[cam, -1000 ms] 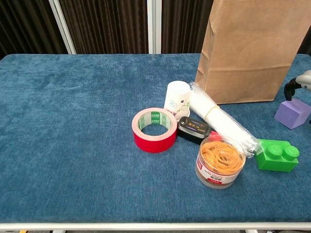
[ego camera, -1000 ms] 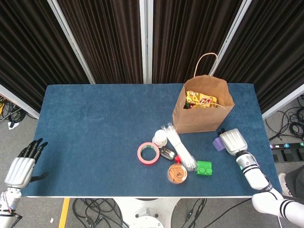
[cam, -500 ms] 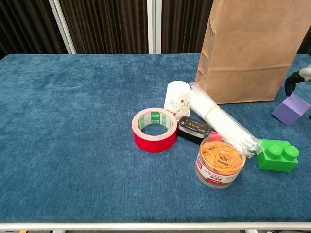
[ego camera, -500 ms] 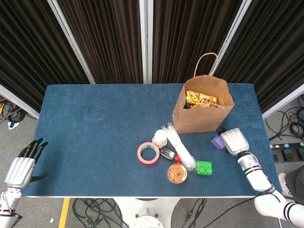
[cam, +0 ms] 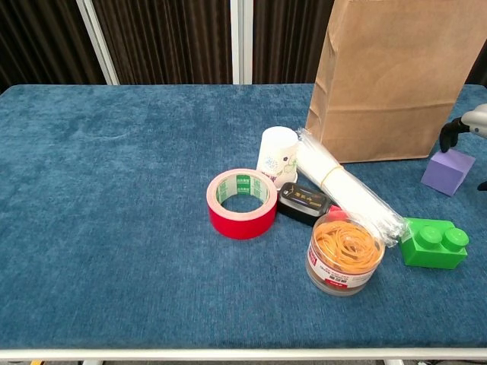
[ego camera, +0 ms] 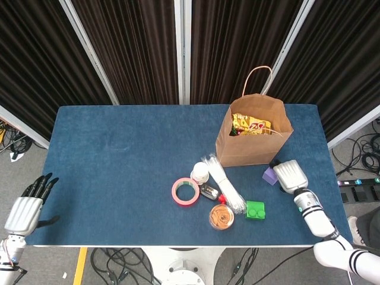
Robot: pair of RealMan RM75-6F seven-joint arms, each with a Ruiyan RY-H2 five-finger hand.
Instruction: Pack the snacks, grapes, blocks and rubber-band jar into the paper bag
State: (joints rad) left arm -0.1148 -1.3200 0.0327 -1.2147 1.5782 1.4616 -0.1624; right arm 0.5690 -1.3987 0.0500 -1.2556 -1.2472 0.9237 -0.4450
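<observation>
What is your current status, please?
Right hand touches purple block beside paper bag. Left hand open, off table. Green block, rubber-band jar unpacked.

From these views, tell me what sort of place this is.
Probably a robot test bay or lab, not a home: a blue cloth-covered table framed by black curtains on metal posts, with loose cables on the grey floor.

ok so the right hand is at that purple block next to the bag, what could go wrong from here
The right hand seems to only touch the purple block near its top edge, so it might slip out on the lift. The paper bag stands close beside the hand and looks light, so a bump while rising to its opening could tip it or push it away. The bag already holds snack packets, so the block could catch on them or on the rim.
</observation>
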